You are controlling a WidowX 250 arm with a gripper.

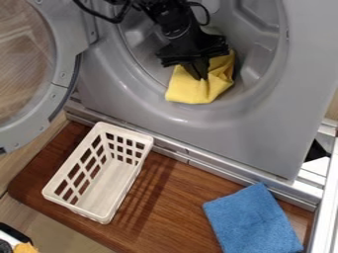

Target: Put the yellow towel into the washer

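The black gripper [198, 71] hangs down inside the round opening of the grey washer [198, 120], at the top centre of the view. The yellow towel [191, 92] lies at the lower inner edge of that opening, bunched around the gripper's tips, with part of it rising to the right of them. The gripper's tips press against the towel's upper side, and whether they hold it cannot be told. The arm hides some of the towel's back part.
A white slotted basket [99, 217] stands on the brown wooden board [175, 197] below the washer. A blue cloth [253, 221] lies at the lower right. The washer's round door [63, 74] is swung open at the left.
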